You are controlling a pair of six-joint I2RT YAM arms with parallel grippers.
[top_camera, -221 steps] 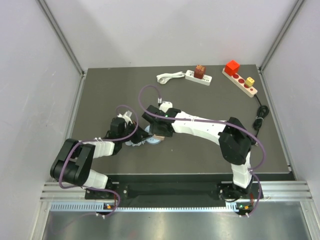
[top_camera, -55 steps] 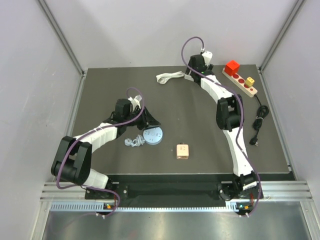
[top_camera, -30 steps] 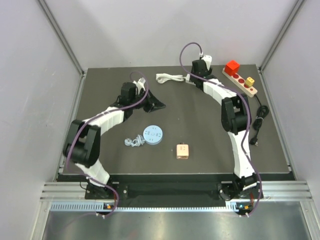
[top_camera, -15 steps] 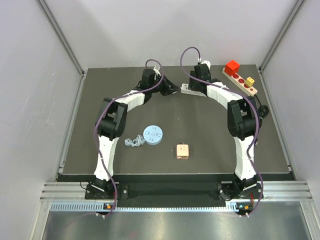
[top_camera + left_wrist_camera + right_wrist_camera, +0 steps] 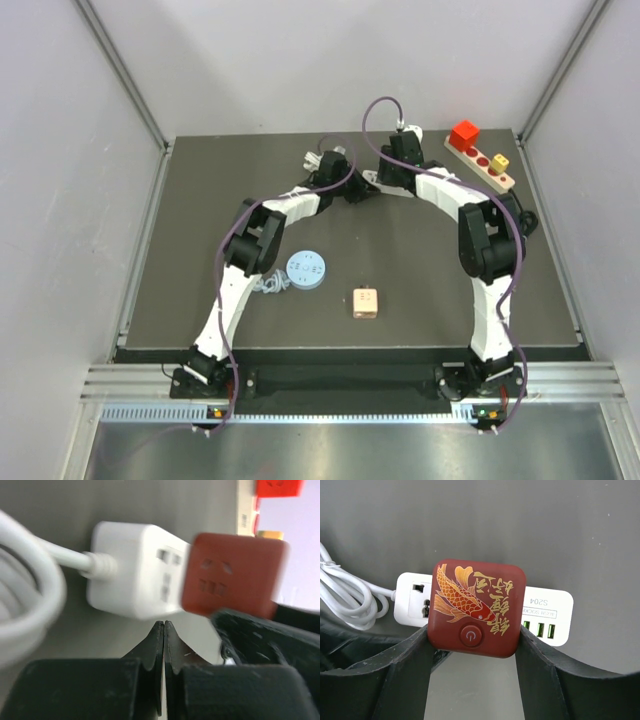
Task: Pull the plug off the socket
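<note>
Plug [image 5: 476, 607], still seated in the white power strip [image 5: 547, 611] at the table's [image 5: 200, 250] far side, is clasped by the right gripper [image 5: 474, 634], while the left gripper [image 5: 163, 630], pinched shut, has swung in beside the strip, likely to brace it.

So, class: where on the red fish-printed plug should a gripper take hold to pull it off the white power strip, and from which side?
I'd grip the red plug by its two flat, parallel side walls, coming at a slant from above, as the right gripper does. It stands proud of the white power strip, and its top face carries a button.
</note>
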